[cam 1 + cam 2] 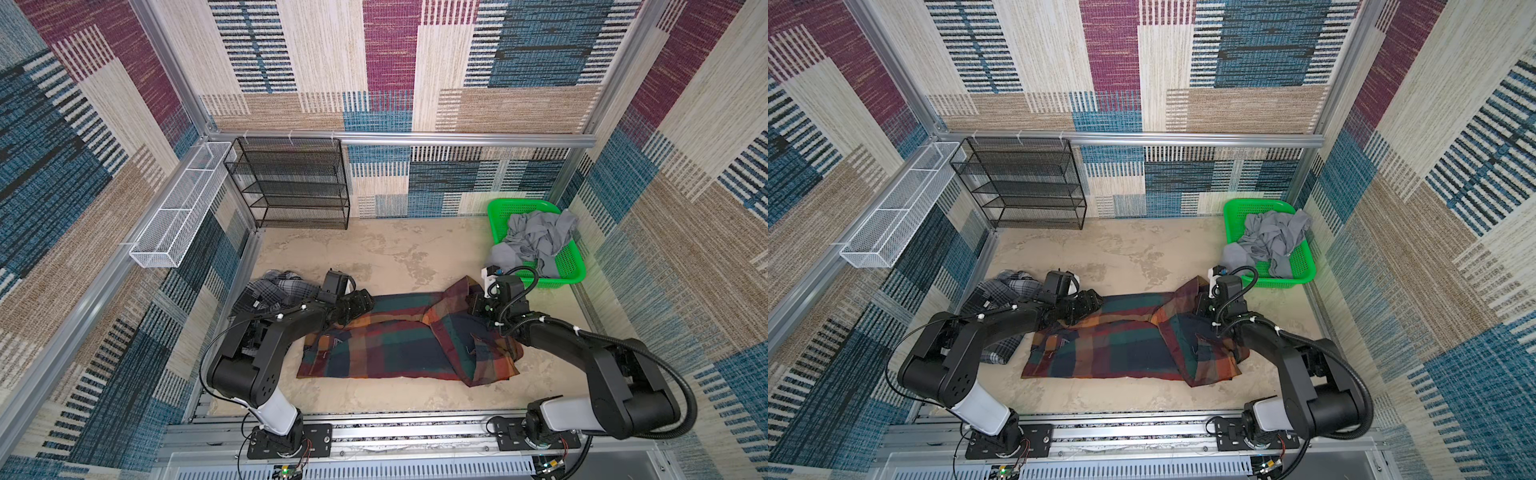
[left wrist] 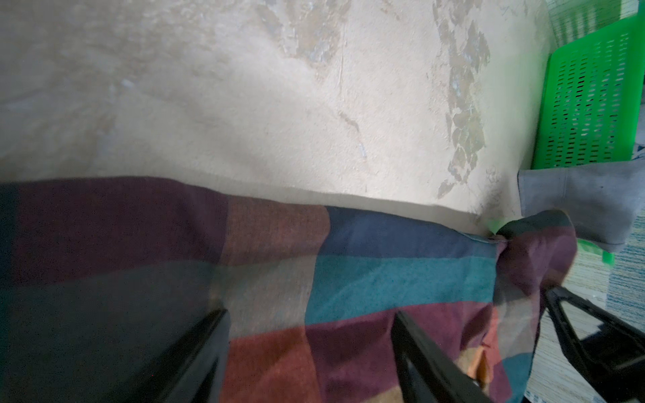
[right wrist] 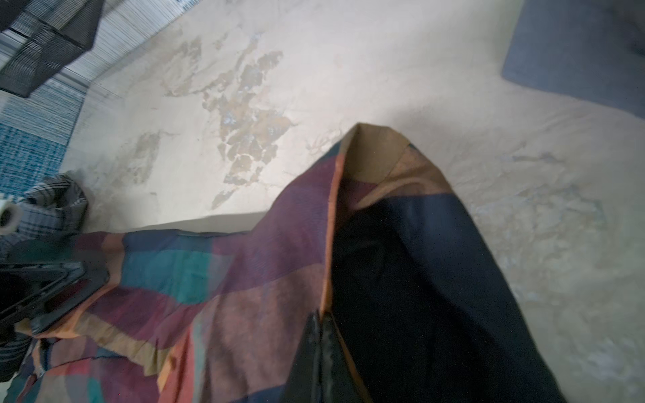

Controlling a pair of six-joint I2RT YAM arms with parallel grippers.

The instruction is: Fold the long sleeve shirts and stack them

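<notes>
A: Top views?
B: Both top views bright, with even overhead light. Sharp, shadows faint. Walls [image 1: 291,62] bow at the edges.
A: Wrists?
B: Dimmer, softer. Left wrist: green basket [image 2: 590,97] glares, green haze spills onto the table [image 2: 244,104]. Right wrist: plaid shirt [image 3: 227,279] blurred, close fold nearly black.

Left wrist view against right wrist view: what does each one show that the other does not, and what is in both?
Only the left wrist view shows the green basket. Only the right wrist view shows the black mesh rack and the grey plaid shirt. Both show the colourful plaid shirt on the beige table, the left gripper with jaws open over it, and the right gripper with jaws shut on a raised fold of it.
</notes>
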